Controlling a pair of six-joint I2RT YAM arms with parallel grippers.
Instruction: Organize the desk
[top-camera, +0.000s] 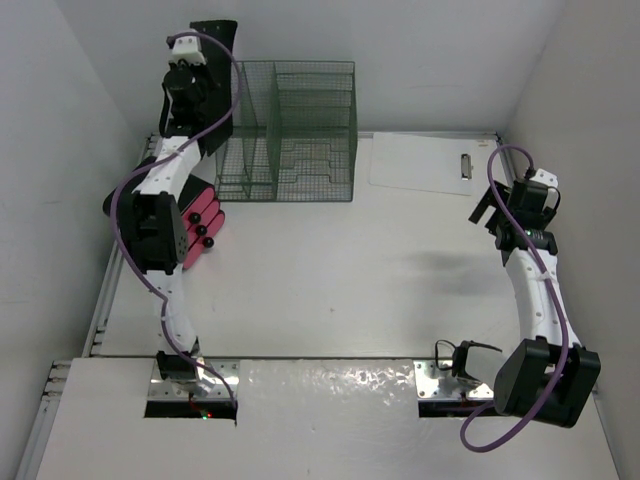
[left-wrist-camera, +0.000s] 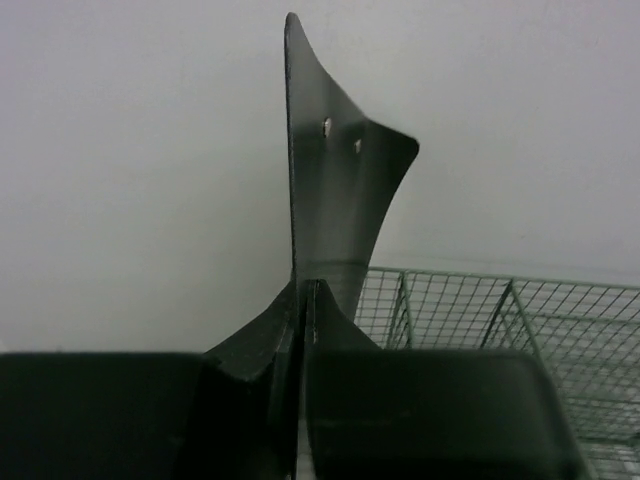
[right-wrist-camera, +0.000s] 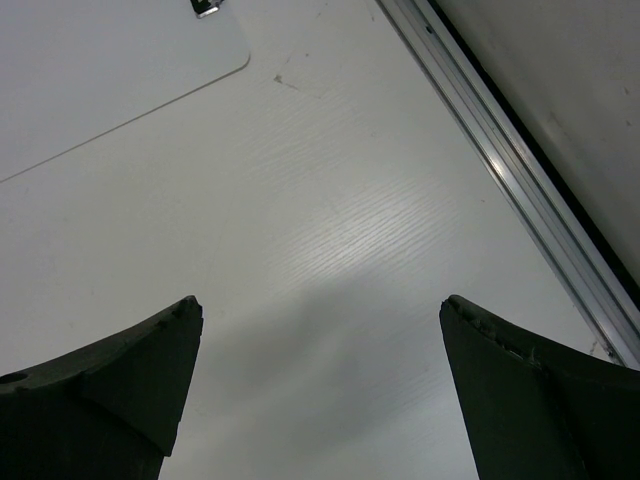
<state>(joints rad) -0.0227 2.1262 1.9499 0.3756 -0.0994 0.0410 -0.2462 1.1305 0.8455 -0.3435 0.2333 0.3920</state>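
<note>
The white desk (top-camera: 350, 290) lies under both arms. High at the back left, my left gripper (top-camera: 200, 70) is shut on a thin black folder-like sheet (top-camera: 216, 34). In the left wrist view the sheet (left-wrist-camera: 335, 200) stands upright, curled, pinched at its lower edge between the closed fingers (left-wrist-camera: 400, 400). The green wire rack (top-camera: 290, 130) stands just to its right and lower. My right gripper (top-camera: 490, 204) hovers at the right side, open, nothing between its fingers (right-wrist-camera: 130, 380); bare desk (right-wrist-camera: 330, 200) shows below.
A white clipboard (top-camera: 425, 162) lies flat at the back right, its corner (right-wrist-camera: 100, 70) just ahead of the right gripper. A pink case (top-camera: 203, 222) with black knobs sits by the left wall, partly behind the left arm. A metal rail (right-wrist-camera: 520, 190) edges the right side.
</note>
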